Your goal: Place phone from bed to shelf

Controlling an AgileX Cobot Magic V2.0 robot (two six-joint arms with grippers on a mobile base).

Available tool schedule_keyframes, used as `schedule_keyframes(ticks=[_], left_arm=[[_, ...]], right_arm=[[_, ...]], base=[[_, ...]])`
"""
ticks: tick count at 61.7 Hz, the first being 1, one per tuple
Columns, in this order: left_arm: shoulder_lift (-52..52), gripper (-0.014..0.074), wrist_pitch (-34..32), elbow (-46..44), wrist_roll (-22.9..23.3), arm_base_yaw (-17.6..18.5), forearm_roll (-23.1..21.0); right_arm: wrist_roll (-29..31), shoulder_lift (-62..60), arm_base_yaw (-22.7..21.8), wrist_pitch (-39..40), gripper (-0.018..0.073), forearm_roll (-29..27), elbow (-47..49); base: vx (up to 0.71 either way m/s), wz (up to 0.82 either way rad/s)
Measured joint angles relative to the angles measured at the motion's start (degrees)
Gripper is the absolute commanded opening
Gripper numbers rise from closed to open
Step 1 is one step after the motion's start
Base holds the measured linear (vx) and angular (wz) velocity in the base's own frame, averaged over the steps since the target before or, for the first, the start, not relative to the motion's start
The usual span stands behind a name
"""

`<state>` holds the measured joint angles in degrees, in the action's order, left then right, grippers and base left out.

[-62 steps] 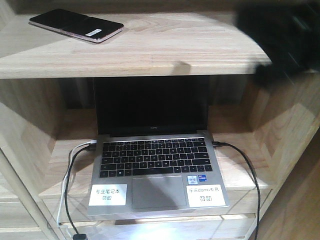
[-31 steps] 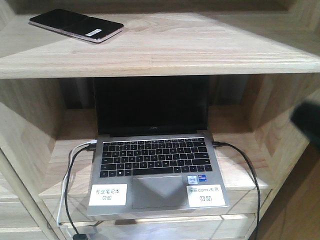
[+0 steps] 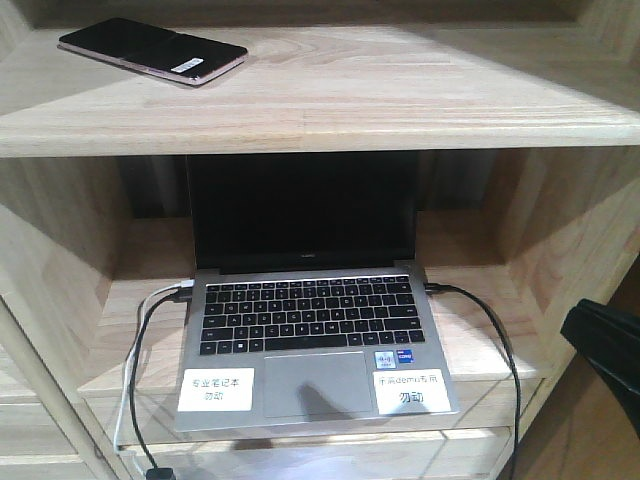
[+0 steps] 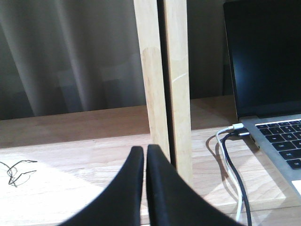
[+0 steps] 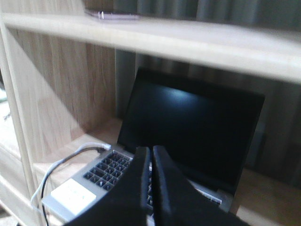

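Observation:
The phone (image 3: 152,49), black with a pinkish rim and a small white sticker, lies flat on the pale wood shelf (image 3: 330,95) at its far left; its thin edge (image 5: 113,16) shows atop the shelf plank (image 5: 188,40) in the right wrist view. My right gripper (image 5: 151,149) is shut and empty, hanging below the shelf in front of the laptop; a dark part of that arm (image 3: 608,340) shows at the right edge of the front view. My left gripper (image 4: 145,149) is shut and empty, low beside a wooden upright (image 4: 167,84). The bed is out of view.
An open grey laptop (image 3: 310,320) sits on the lower shelf board (image 3: 470,340), with black and white cables (image 3: 145,340) plugged in on the left and a black cable (image 3: 490,330) on the right. A small tangled wire (image 4: 16,170) lies on the neighbouring board.
The right arm has dropped from the upper right beside the shelf down to the lower right edge of the front view. The phone stays put on the shelf.

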<state>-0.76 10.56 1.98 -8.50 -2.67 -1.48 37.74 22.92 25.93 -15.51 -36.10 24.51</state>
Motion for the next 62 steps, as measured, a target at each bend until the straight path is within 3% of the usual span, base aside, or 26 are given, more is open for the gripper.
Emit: schedule_keyframes(ticks=[43, 50, 62], left_arm=[[0.0, 0.0001, 0.0, 0.0, 0.0, 0.0, 0.0], [0.0, 0.0001, 0.0, 0.0, 0.0, 0.0, 0.0], [0.0, 0.0001, 0.0, 0.0, 0.0, 0.0, 0.0]], right_arm=[[-0.8, 0.0, 0.0, 0.0, -0.0005, 1.1, 0.0], [-6.6, 0.0, 0.0, 0.0, -0.0005, 6.4, 0.0], [-25.6, 0.0, 0.0, 0.0, -0.0005, 21.3, 0.0]], base=[[0.00, 0.00], [0.00, 0.00], [0.00, 0.00]])
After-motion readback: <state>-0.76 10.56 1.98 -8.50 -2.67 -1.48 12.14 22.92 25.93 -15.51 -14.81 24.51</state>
